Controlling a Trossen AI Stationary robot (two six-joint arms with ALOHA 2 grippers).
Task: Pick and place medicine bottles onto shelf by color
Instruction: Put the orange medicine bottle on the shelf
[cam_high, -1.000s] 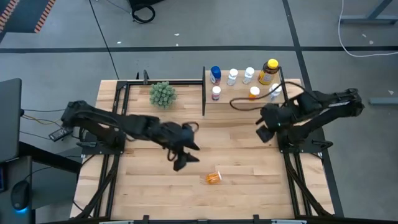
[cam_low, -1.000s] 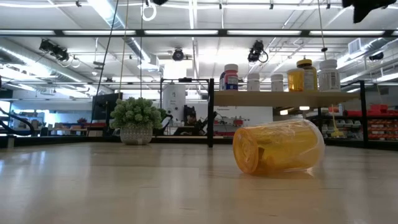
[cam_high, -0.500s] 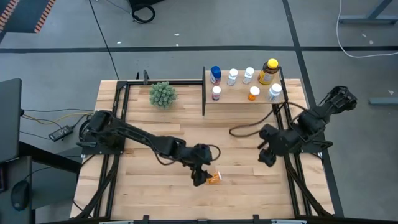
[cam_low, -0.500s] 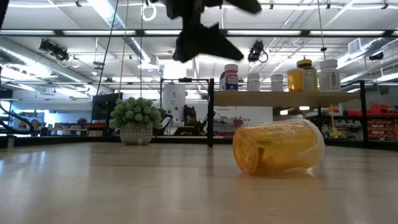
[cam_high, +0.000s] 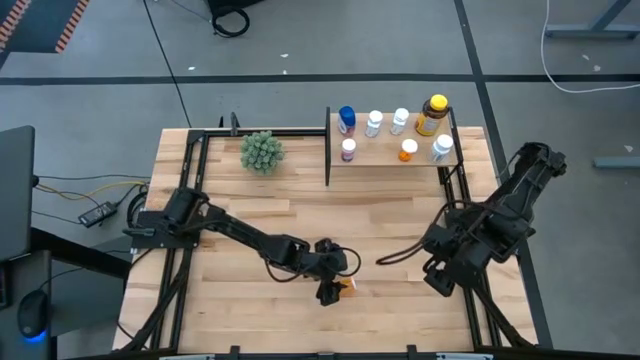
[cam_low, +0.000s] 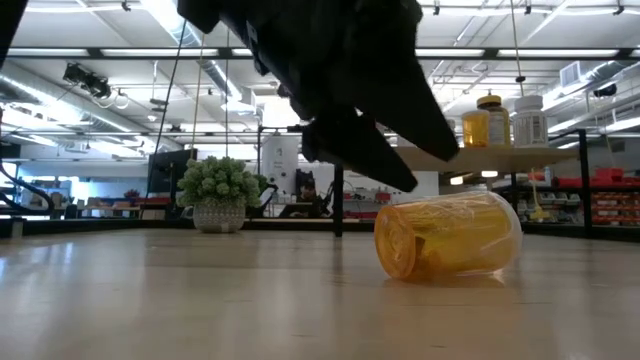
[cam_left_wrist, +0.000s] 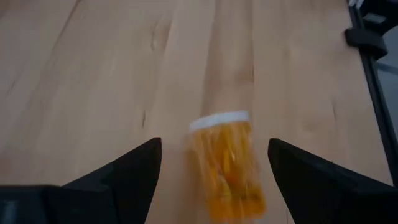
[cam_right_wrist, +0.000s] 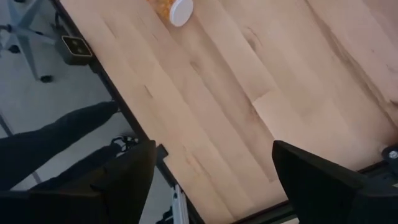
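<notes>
Orange bottle (cam_left_wrist: 227, 165) lies between spread left tool (cam_left_wrist: 214, 168) fingers; white cap visible only in wrist views.

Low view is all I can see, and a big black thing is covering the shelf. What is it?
Observer: It's the left gripper, reaching down over the orange bottle lying on the table.
Operator: Is it squeezing the bottle?
Observer: No. The left wrist view shows its fingers spread wide, with the bottle between them, untouched.
Operator: Where's the other arm?
Observer: The right gripper waits open near the table's right edge, holding nothing.
Operator: What's on the shelf behind it?
Observer: A blue bottle stands at the shelf's left end.
</notes>
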